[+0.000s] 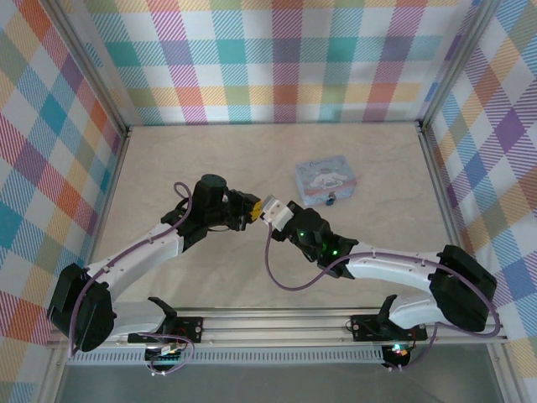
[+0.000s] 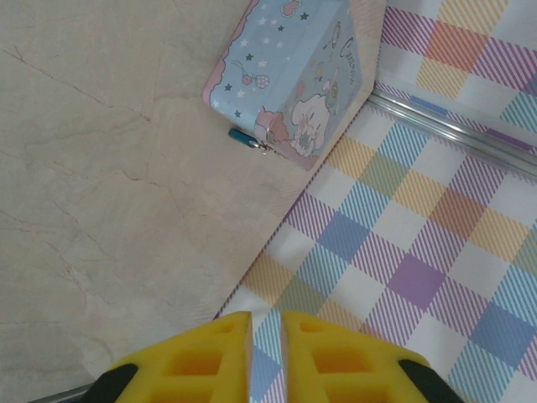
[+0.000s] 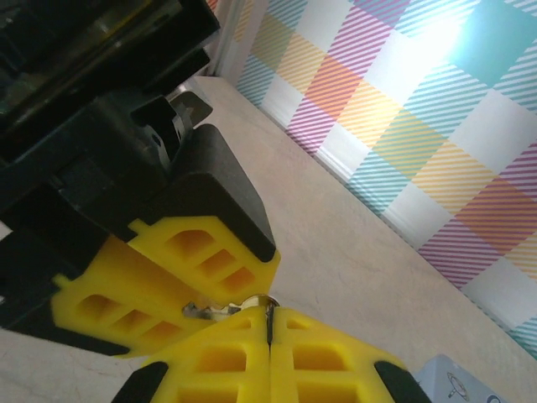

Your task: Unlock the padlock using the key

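Tool of the right arm (image 3: 268, 317) is closed tight, its two yellow fingers pressed together along a thin seam. A small silver metal key (image 3: 220, 310) is pinched at their tips. The key's long axis runs roughly level in the right wrist view. It sticks out leftward from the seam, towards the left arm's tool (image 2: 267, 326).

That tool's yellow, black-backed fingers (image 3: 205, 252) come in from the upper left and sit on either side of the key's free end. In the left wrist view only a narrow slit separates them. They are not yet pressing on the key.

From above, the two tools meet tip to tip over the middle of the pale beige marbled bench (image 1: 210, 159), and both are clear of its surface.

The tiny blue padlock (image 2: 242, 133) is well apart from them, farther back and to the right. It touches the near side of a light-blue rectangular cartoon-printed tin box (image 2: 294, 75), at about that side's middle when seen from above (image 1: 332, 200). In the left wrist view the padlock's long axis slants from upper left to lower right along the tin's wall. Its blue body is at the upper left and a small silver part at the lower right. It is too small to tell which way its keyhole faces.

Pastel plaid wall panels (image 1: 285, 50) surround the bench.
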`<action>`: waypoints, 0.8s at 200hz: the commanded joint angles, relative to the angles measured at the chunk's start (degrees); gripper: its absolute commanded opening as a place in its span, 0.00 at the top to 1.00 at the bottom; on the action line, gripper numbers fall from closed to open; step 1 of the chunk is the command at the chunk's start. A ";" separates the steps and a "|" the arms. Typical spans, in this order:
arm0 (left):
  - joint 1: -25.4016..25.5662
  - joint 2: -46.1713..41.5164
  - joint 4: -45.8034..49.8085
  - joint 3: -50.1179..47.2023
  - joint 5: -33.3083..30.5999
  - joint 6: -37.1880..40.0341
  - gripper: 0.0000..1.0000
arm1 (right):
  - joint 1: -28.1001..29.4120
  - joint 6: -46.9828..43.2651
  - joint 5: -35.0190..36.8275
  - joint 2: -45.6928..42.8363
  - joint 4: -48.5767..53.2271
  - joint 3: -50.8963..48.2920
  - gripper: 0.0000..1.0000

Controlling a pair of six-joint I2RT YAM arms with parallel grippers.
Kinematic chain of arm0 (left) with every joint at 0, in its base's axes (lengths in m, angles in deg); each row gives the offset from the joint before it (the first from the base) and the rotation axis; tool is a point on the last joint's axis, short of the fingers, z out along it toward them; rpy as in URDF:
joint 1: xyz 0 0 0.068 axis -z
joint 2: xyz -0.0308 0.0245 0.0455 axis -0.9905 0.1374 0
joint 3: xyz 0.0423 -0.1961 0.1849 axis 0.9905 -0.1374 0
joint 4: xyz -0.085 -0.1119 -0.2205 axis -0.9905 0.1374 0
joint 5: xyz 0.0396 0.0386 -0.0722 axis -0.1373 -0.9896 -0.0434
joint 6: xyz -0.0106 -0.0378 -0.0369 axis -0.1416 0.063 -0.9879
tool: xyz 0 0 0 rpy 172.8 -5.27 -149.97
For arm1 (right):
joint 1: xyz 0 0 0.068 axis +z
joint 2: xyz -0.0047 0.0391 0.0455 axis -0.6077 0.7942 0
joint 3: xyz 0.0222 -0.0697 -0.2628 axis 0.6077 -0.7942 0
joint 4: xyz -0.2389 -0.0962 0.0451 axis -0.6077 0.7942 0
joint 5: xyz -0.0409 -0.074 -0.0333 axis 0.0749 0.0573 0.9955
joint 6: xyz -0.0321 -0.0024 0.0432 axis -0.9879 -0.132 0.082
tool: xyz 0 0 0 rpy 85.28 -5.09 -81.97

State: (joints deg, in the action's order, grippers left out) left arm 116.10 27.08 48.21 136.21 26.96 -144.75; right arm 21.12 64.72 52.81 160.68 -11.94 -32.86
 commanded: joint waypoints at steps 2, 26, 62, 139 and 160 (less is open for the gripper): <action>0.55 -0.07 -0.30 0.79 -0.11 -0.21 0.87 | 0.38 1.53 -2.09 -1.69 0.46 -0.98 1.00; 0.56 -0.07 -0.22 0.84 -0.20 -0.21 0.92 | 0.38 1.66 -2.82 -1.78 1.27 -1.09 1.00; 0.54 -0.09 -0.15 0.95 -0.29 -0.21 0.94 | 0.39 1.76 -3.62 -1.68 1.58 -1.09 1.00; 0.53 0.28 -0.10 1.20 0.15 -0.20 0.91 | 0.59 2.06 -5.18 -1.10 2.28 -0.60 1.00; 0.58 0.23 -0.13 1.13 0.15 -0.22 0.91 | 0.59 2.14 -5.34 -1.08 2.31 -0.57 1.00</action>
State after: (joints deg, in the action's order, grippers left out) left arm 116.10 27.08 49.54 136.21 26.91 -144.71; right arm 21.06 65.91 51.06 160.15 -9.82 -33.12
